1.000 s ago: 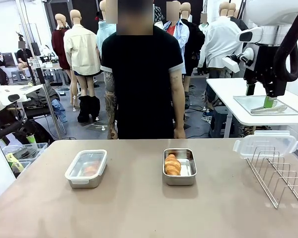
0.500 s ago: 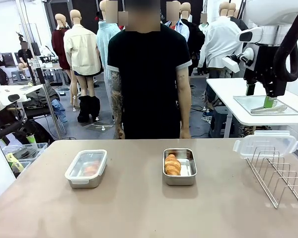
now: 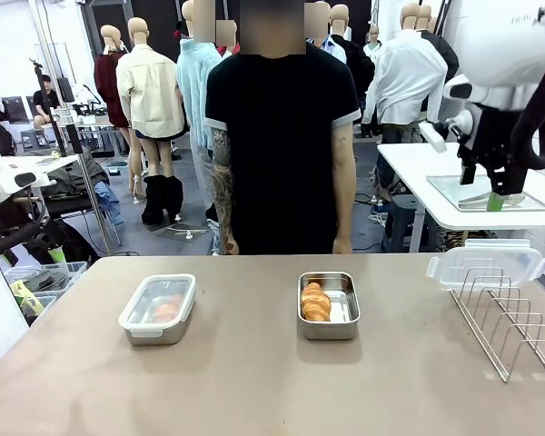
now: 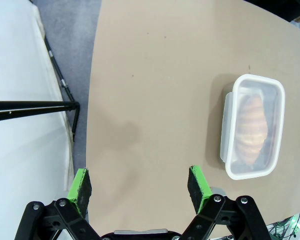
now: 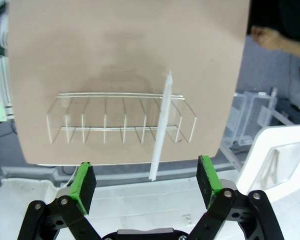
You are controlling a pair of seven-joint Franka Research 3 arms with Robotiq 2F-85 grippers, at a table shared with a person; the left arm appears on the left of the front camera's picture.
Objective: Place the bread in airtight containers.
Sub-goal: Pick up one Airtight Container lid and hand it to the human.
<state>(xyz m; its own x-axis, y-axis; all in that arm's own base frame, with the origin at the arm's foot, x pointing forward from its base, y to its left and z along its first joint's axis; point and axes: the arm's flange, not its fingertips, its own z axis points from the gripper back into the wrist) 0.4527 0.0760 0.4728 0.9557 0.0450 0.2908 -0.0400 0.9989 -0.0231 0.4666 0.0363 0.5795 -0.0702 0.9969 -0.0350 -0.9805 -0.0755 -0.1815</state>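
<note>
Nearby, wire rack (image 3: 513, 320), perhaps propping clear lid (image 3: 486, 264)

wire rack (image 3: 516, 322) at the table's (image 3: 254, 381) right edge.

Roll inside the lidded container (image 3: 158, 309) blurred by the clear lid (image 4: 253, 125), ridges only faintly legible from the left wrist. Right gripper (image 3: 500, 193) partly lost against the background table in the front view, finger spread unreadable there. Wire rack (image 3: 513, 320) cut off by the right edge. Person's hand (image 5: 268, 38) blurred near the right wrist view's top edge.
</note>
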